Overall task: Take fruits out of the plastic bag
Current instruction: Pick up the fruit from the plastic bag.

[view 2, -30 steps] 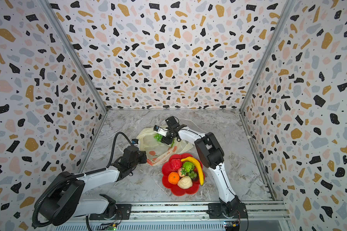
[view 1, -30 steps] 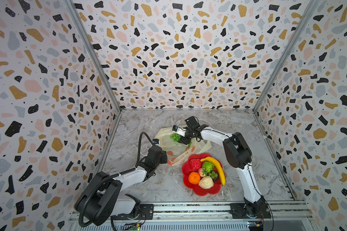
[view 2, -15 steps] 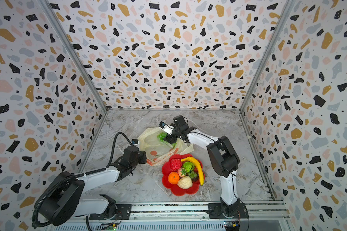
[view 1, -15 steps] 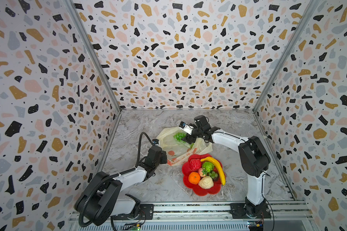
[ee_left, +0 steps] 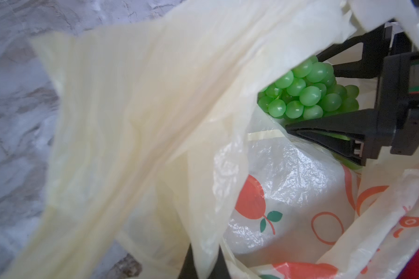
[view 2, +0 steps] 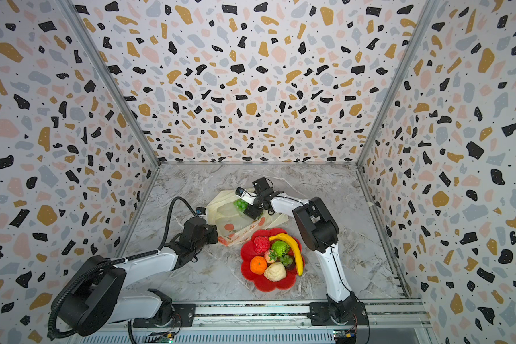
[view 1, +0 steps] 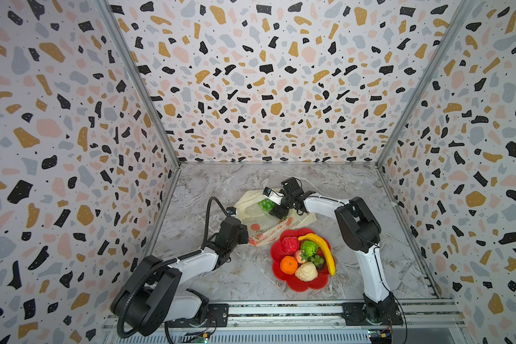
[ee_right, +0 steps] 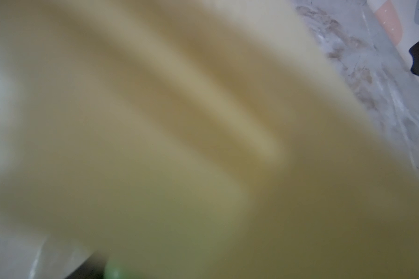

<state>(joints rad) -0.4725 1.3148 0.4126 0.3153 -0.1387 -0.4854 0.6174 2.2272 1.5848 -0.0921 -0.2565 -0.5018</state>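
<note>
Marble tabletop [view 1: 236, 278]; plastic bag [view 1: 251, 212], red lettering [ee_left: 408, 223] unreadable

Bare marble floor [view 1: 236, 277] lies open at the frame's lower centre and right; plastic bag [view 1: 251, 214], red dish [view 1: 298, 286], left arm [view 1: 197, 262] and right arm [view 1: 325, 204] crowd the middle.

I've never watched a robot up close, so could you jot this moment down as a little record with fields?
Bag: plastic bag lying on the table, mouth open
In the bag: green grape bunch
Left gripper: shut on the bag's edge
Right gripper: open inside the bag mouth, a finger on either side of the grapes
Already out: orange, banana, strawberry and others in the red dish
</note>
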